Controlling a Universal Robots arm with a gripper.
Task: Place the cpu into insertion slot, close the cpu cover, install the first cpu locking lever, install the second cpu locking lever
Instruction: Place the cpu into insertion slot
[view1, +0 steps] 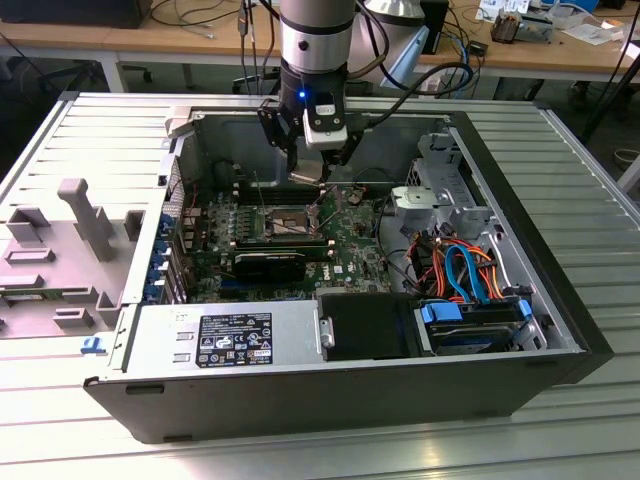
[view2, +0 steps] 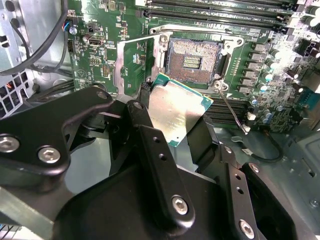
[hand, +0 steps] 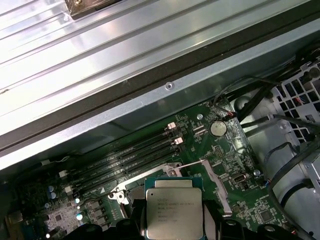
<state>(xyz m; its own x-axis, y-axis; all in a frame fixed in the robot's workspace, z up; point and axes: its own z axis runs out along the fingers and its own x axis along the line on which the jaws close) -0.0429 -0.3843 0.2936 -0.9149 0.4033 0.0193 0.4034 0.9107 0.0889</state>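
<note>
Dull silver shows between two black fingers (view2: 141, 120): the end effector (view2: 175, 120) is clenched on the cpu (view2: 176, 106), gripping it by two opposite edges with the metal top facing the wrist. In the first wrist view the cpu (hand: 173, 212) hangs clear of the green motherboard (hand: 235, 165), touching nothing but the grip. In the exterior view the end effector (view1: 312, 178) stands inside the open computer case (view1: 300, 400), which lies on its side on the ribbed metal counter (view1: 590, 430).

What matters here is the offset. The insertion slot (view2: 194, 61) sits bare, its contact field exposed. It lies below the chip and just past one of its edges rather than squarely beneath it. In the exterior view the insertion slot (view1: 287, 222) is lower than the grip and slightly to the exterior view's left. The cpu cover (view2: 118, 65) is swung open beside the slot, out of the way, and a thin lever (view2: 232, 110) stands raised on the other side. The chip's edges look turned a little against the slot's rim, though the slanted viewpoint may account for that.
</note>
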